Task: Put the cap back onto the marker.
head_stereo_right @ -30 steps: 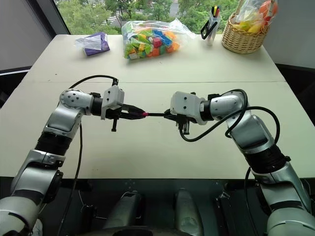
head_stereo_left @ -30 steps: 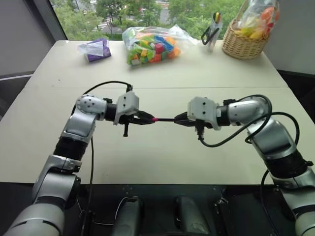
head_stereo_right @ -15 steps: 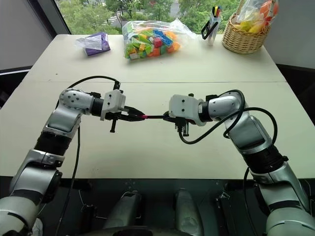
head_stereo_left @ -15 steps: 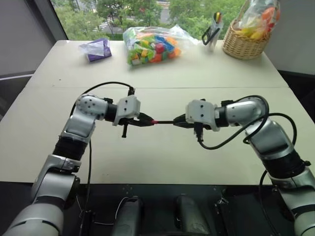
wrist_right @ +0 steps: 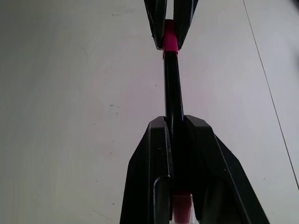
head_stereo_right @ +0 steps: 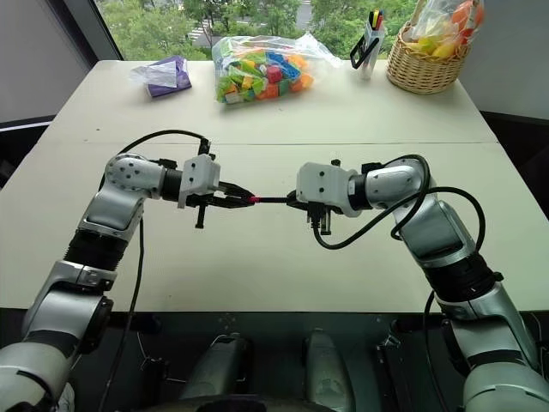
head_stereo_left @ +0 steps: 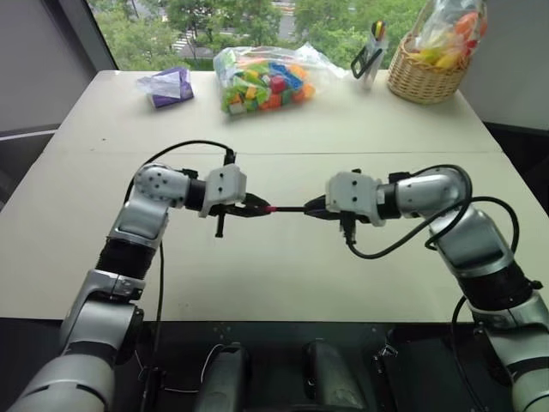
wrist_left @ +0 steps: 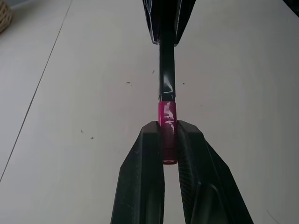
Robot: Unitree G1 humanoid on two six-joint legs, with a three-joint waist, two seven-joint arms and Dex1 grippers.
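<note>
A: What do the head views show?
B: Above the table (head_stereo_left: 283, 283), the left gripper (head_stereo_left: 257, 208) and the right gripper (head_stereo_left: 314, 209) point at each other. The marker (head_stereo_left: 290, 209) spans the gap between them, with the cap (head_stereo_left: 269, 209) at its left end.

A: And the left wrist view?
B: The left gripper's fingers (wrist_left: 142, 172) are clamped on the cap (wrist_left: 167, 122), which sits on the marker's (wrist_left: 167, 70) end. The right gripper (wrist_left: 167, 32) grips the far end.

A: The right wrist view?
B: The right gripper's fingers (wrist_right: 152, 163) are closed on the marker (wrist_right: 172, 88). A red band (wrist_right: 181, 207) shows between them. Across, the left gripper (wrist_right: 170, 32) pinches the cap (wrist_right: 170, 38).

A: Anything else on the table?
B: At the far edge, a bag of blocks (head_stereo_left: 262, 79), a basket (head_stereo_left: 425, 73) and a purple packet (head_stereo_left: 170, 86).
</note>
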